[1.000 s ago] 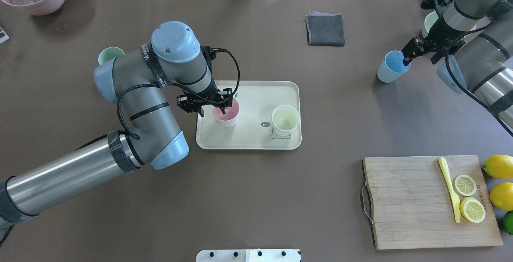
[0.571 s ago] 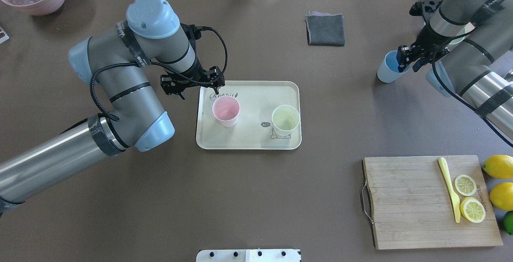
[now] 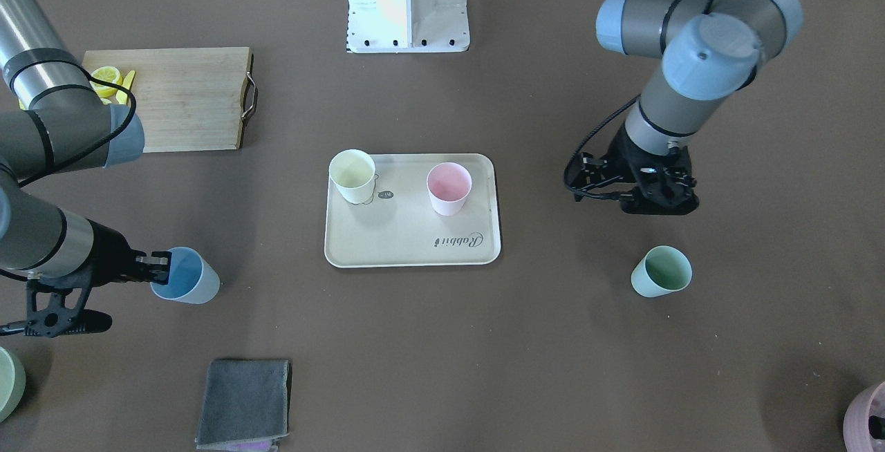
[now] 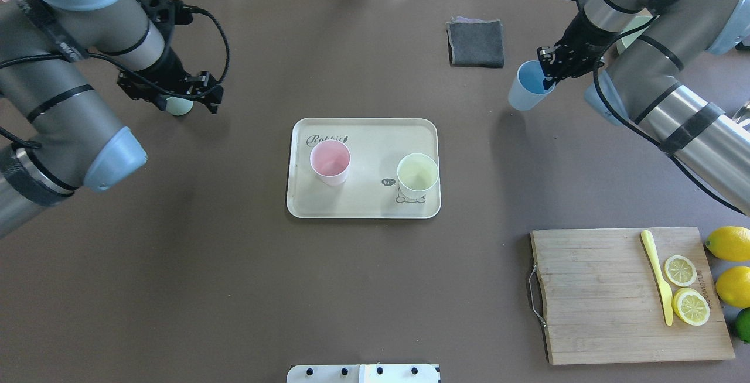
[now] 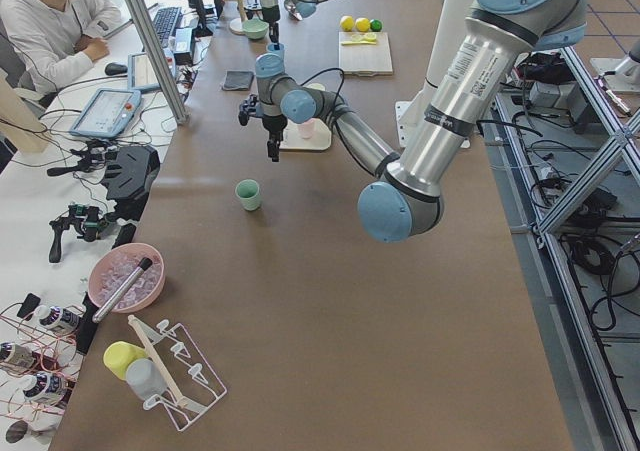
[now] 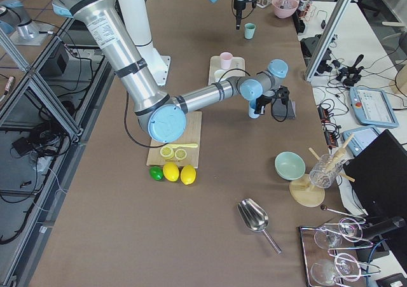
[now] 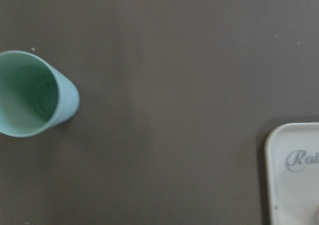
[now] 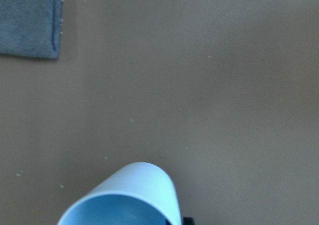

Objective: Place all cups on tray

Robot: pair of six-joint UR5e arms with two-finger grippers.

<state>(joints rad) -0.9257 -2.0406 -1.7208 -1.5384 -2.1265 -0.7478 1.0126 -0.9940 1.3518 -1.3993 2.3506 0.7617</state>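
The cream tray [image 4: 369,137] sits mid-table and holds the pink cup [image 4: 330,162] and the pale yellow cup [image 4: 417,175], both upright. It also shows in the front view [image 3: 408,245]. My right gripper [image 4: 548,81] is shut on the rim of the light blue cup [image 4: 529,92], one finger inside, and holds it tilted just above the table, right of the tray. The wrist view shows the blue cup [image 8: 124,197]. The mint green cup [image 3: 661,271] stands on the table left of the tray. My left gripper [image 4: 187,106] hangs open and empty above it. The mint cup [image 7: 35,93] shows at the wrist view's left.
A folded grey cloth [image 4: 476,43] lies at the back. A wooden cutting board [image 4: 609,301] with lemon slices and a yellow knife sits front right, with whole lemons [image 4: 729,242] beside it. A pale green bowl [image 3: 8,381] and a mauve pot [image 3: 868,417] sit at the far corners.
My left gripper has left the pink cup on the tray and moved left and back to above the mint cup. My right gripper has taken the blue cup and moved it left.
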